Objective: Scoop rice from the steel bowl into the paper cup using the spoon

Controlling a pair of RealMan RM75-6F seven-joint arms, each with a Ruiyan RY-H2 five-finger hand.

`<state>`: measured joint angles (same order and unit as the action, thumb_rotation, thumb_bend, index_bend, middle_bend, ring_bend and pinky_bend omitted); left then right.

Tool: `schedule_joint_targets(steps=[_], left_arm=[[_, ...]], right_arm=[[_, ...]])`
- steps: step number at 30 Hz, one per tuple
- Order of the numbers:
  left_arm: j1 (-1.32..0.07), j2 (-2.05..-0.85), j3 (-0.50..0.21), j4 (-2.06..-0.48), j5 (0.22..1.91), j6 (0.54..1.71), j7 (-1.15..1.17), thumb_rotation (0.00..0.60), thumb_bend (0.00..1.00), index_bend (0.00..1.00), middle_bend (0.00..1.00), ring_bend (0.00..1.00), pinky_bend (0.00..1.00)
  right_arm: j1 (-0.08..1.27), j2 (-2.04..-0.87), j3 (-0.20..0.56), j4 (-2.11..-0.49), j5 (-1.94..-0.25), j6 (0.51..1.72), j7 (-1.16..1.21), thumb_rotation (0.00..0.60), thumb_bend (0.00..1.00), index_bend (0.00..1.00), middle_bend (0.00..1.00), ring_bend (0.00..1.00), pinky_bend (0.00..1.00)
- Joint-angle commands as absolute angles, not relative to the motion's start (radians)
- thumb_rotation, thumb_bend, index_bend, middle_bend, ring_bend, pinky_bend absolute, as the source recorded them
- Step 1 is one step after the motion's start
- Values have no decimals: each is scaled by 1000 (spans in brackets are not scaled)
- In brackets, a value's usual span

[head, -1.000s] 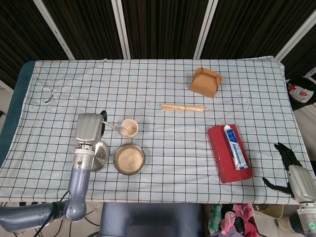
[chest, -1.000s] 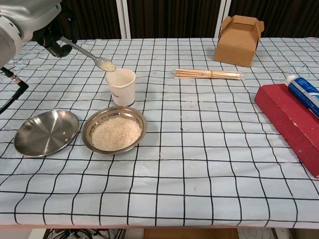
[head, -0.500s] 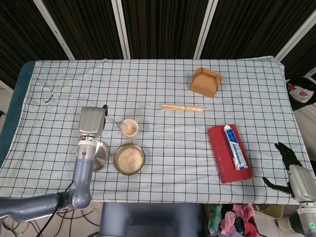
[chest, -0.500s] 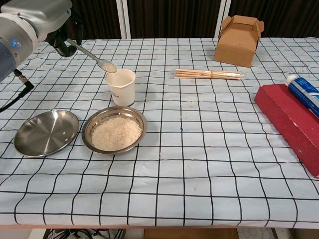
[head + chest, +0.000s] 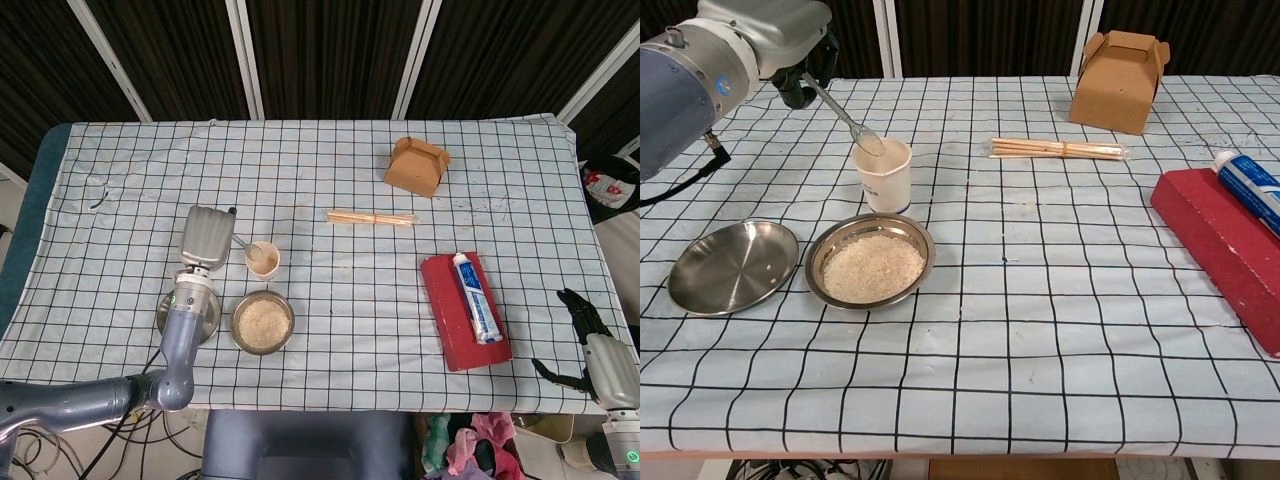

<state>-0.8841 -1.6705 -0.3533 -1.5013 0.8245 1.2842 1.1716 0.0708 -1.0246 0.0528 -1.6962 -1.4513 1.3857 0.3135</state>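
Left arm (image 5: 170, 360): smooth blue-grey tube links, a silver-grey wrist collar with a small green light, then a boxy light-grey casing over the left hand (image 5: 207, 238); black fingers (image 5: 800, 88) beneath the casing; thin black cable trailing by the forearm. Right hand (image 5: 590, 345): black fingers on a pale grey body, green-marked collar below

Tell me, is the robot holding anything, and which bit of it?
Yes. The left robot hand holds the spoon by its handle end, bowl tipped into the paper cup. The right robot hand holds nothing.
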Motion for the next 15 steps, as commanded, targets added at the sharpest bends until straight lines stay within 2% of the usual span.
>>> schedule_joint_targets(steps=[1,9,15], left_arm=[[-907,-1659,-333,-1501,830,1271,1214,600,506,799,1000,1000,1000],[-955,-1639,-281,-1498,855,1245,1310,600,508,799,1000,1000,1000],[-1004,-1613,-213,-1477,945,1216,1394,600,509,800,1000,1000,1000]], right_arm=[[70,-1024,53,-1697,-1450,1386,315,600,163,0,0,0,176],[69,-1023,53,-1698,-1452,1389,319,600,163,0,0,0,176],[68,-1022,53,-1699,-1451,1388,322,600,163,0,0,0,176]])
